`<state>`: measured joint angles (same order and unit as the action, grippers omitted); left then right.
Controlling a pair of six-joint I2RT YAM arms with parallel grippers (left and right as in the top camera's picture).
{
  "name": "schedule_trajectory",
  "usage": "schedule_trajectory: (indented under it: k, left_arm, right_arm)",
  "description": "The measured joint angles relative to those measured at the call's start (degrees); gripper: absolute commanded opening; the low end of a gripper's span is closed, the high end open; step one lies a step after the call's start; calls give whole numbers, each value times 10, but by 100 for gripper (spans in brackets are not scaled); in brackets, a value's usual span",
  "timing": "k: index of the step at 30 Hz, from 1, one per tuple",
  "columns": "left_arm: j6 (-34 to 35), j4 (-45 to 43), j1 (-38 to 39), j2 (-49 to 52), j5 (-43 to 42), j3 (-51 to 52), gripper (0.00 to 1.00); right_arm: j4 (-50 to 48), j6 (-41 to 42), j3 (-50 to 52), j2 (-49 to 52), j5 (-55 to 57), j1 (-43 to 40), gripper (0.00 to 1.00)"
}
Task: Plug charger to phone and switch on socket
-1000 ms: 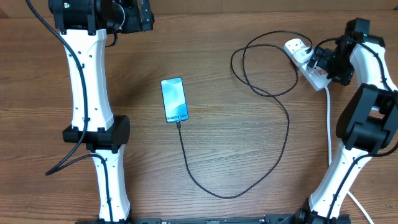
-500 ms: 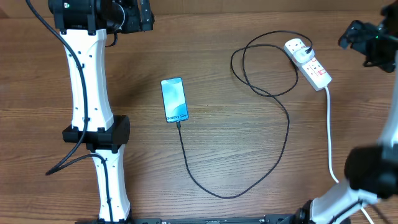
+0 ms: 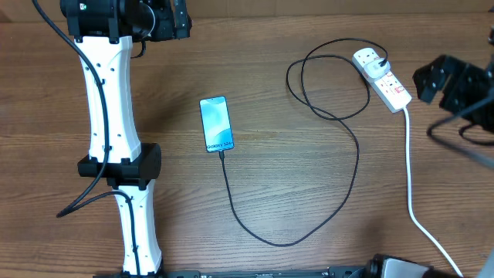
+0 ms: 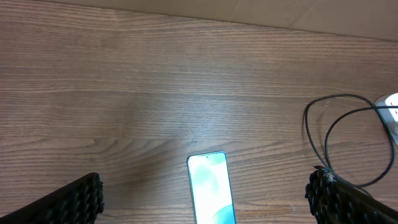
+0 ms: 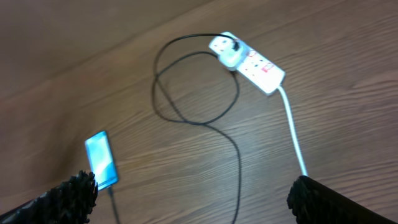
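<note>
1. Phone (image 3: 216, 124) is lying centrally on the bench (image 3: 293, 177), with the charger (image 3: 225, 177) tip seemingly seated in its near edge; socket (image 3: 382, 79) is sitting far right.
2. Left jaws and right jaws are both gaping wide, holding nothing.
3. Risk: right arm (image 3: 455, 89) catching the charger's loop and tugging the tip out.

The phone (image 3: 217, 123) shows light blue, the charger (image 3: 358, 161) black, the socket (image 3: 384, 77) white (red switches (image 3: 394, 88)), on a brown wood-grain table (image 3: 293, 177).

Left gripper (image 4: 204, 188) and right gripper (image 5: 194, 185) gape wide.
</note>
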<state>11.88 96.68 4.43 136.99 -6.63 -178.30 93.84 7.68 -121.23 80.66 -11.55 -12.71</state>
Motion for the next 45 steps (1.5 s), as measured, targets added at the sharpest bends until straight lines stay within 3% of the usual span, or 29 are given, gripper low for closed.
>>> schedule_trajectory:
  k: [13,17,26,35,40,45]
  left_arm:
    - [0,0,0,0,0,0,100]
    - [0,0,0,0,0,0,100]
    - [0,0,0,0,0,0,100]
    - [0,0,0,0,-2,0,100]
    - [0,0,0,0,-2,0,100]
    - [0,0,0,0,-2,0,100]
  right_arm:
    - [30,-24,-1,-59,-3,1,100]
    - [-43,-39,49,-127,7,6,100]
    - [-420,-49,427,-360,52,77,100]
    - [-737,-47,803,-551,62,118,100]
    - [-855,-46,943,-625,65,129,100]
    - [-908,-47,1045,-671,78,159,100]
